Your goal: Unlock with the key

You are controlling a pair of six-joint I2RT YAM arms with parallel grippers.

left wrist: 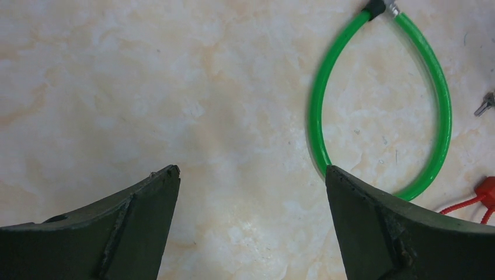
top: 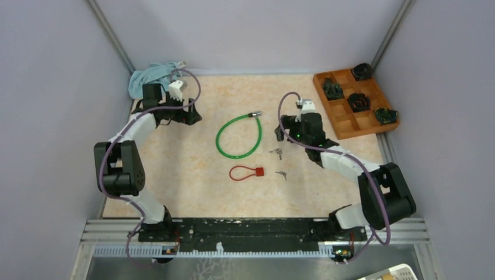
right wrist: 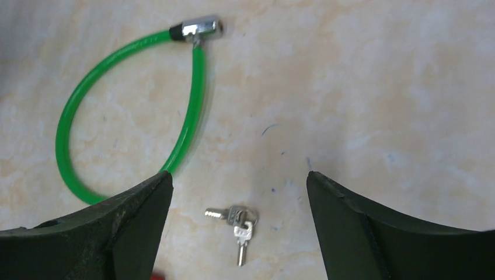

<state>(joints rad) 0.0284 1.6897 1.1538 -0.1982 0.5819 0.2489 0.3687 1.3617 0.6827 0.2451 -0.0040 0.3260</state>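
- The marbled surface point(top: 192, 198) carries everything. A wooden tray point(top: 350, 135) sits at its far right and a blue cloth point(top: 153, 74) at its far left corner, both well apart from the work.
- The right tool point(right wrist: 239, 175) hovers over the middle-right of the surface. Its fingers are spread wide and there is nothing between them.
- The left tool point(left wrist: 251, 172) hangs over the far left, likewise wide open and empty. It is well apart from any key.
- The green cable lock point(top: 219, 137) lies flat as a closed loop in the middle, between the two arms. Its metal lock head point(right wrist: 198, 28) is at the far end of the loop, with its long axis running roughly left to right. We cannot tell where the keyhole faces.
- A red cable lock point(top: 245, 172) lies nearer the arm bases, apart from the green loop.
- The key bunch point(right wrist: 236, 219) rests on the surface just to the right of the green loop. In the right wrist view it sits almost centred between the spread fingers, on the side nearer the arm bases. One key points left and the other points toward the camera.
- A second pair of keys lies a little nearer the bases, just beside the red lock.
- We judge the right arm far the nearer to the bunch. The pickup looks like a short drop and slight pull-back, with the fingers closing across the bunch.
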